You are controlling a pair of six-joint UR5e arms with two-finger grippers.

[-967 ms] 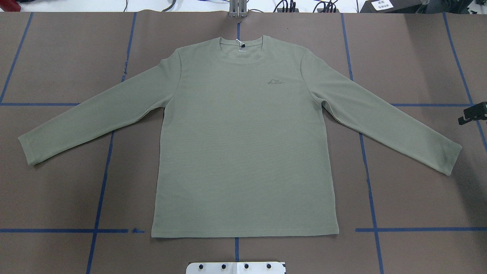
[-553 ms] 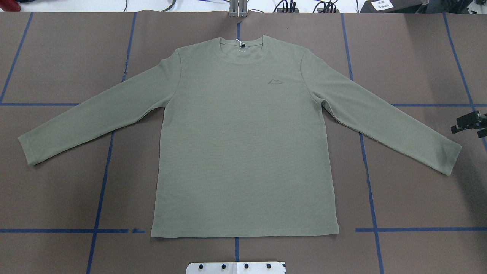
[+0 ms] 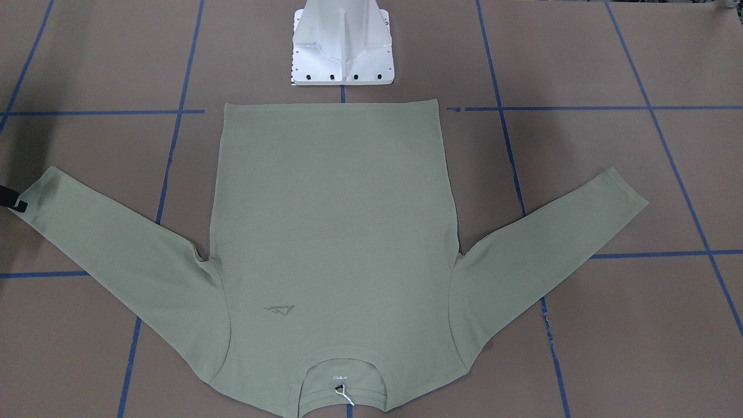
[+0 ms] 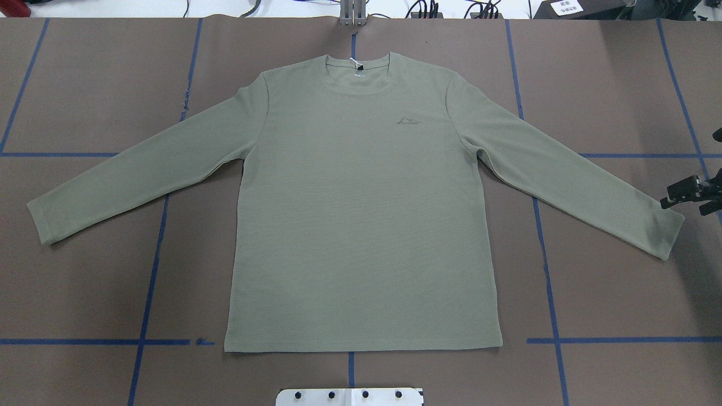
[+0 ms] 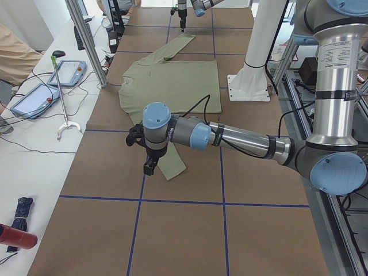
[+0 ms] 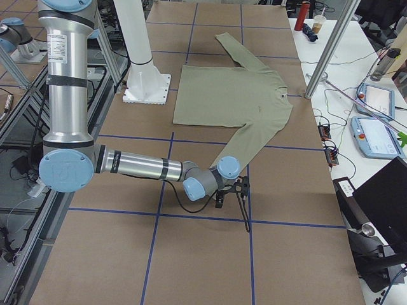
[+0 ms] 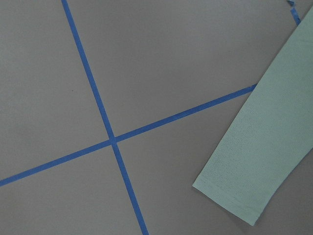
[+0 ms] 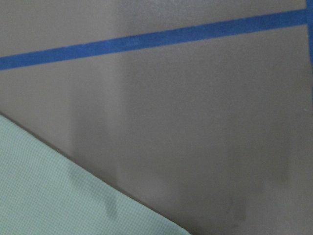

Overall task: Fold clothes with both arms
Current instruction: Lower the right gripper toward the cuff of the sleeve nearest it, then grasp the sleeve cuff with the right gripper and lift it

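The sage-green long-sleeved shirt [image 4: 361,214] lies flat and face up on the brown table, collar [image 4: 357,65] at the far side and both sleeves spread out. My right gripper [image 4: 692,198] hovers at the table's right edge, just beyond the right cuff [image 4: 660,231]. Its fingers stand apart, open and holding nothing. A black bit of it shows at the left edge of the front-facing view [image 3: 14,200]. My left gripper [image 5: 148,164] shows only in the exterior left view, above the left cuff [image 5: 172,167]. It is holding nothing, but I cannot tell whether it is open or closed. The left wrist view shows that cuff [image 7: 244,196] lying flat.
The white pedestal base [image 3: 342,52] stands just behind the shirt's hem. Blue tape lines [image 4: 146,282] grid the brown table cover. A side bench beyond the collar carries tablets [image 5: 37,98], cables and a grabber stick [image 5: 60,98]. A person's sleeve [image 5: 11,54] is there.
In the overhead view my right gripper has moved in from the right edge, nearer to me and toward the right cuff. The shirt has not moved.
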